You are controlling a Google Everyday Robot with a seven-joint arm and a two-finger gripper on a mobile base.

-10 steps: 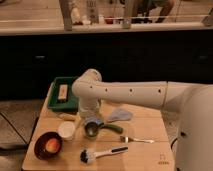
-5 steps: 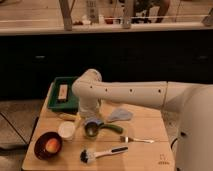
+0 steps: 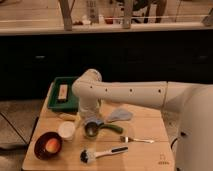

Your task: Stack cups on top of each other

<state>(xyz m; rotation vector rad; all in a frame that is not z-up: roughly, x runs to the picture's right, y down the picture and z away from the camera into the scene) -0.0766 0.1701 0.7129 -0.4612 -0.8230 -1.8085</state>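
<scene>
Nothing has moved in the past second: my white arm reaches over the pale wooden counter, and my gripper hangs at mid-counter, directly above the small dark round pan. Whether it grips anything I cannot tell. A lime green plastic shape, the pan's handle, joins it on the side toward the right edge. The pan looks light, stiff and slick; I would pinch the rim wall.
</scene>
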